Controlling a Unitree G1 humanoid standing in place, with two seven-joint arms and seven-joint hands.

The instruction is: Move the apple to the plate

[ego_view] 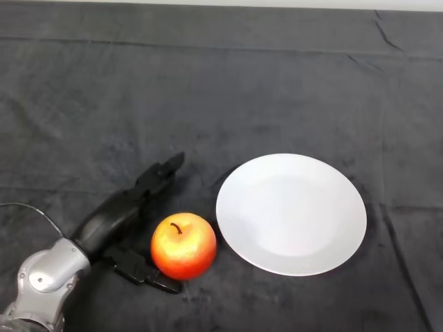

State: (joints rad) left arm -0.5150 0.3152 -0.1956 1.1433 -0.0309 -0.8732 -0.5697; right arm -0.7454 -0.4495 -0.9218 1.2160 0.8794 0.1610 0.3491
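Head view shows our left hand (114, 218) beside the apple (183, 245), its fingers (160, 173) stretched straight past the fruit's far left and the thumb (142, 271) low at its near side, spread apart and not yet closed. The apple stands on the dark counter (221, 90), just left of the empty white plate (291, 213). We should close evenly around the middle, lift clear of the rim, then set down centrally. Whether the thumb touches the apple we cannot tell.
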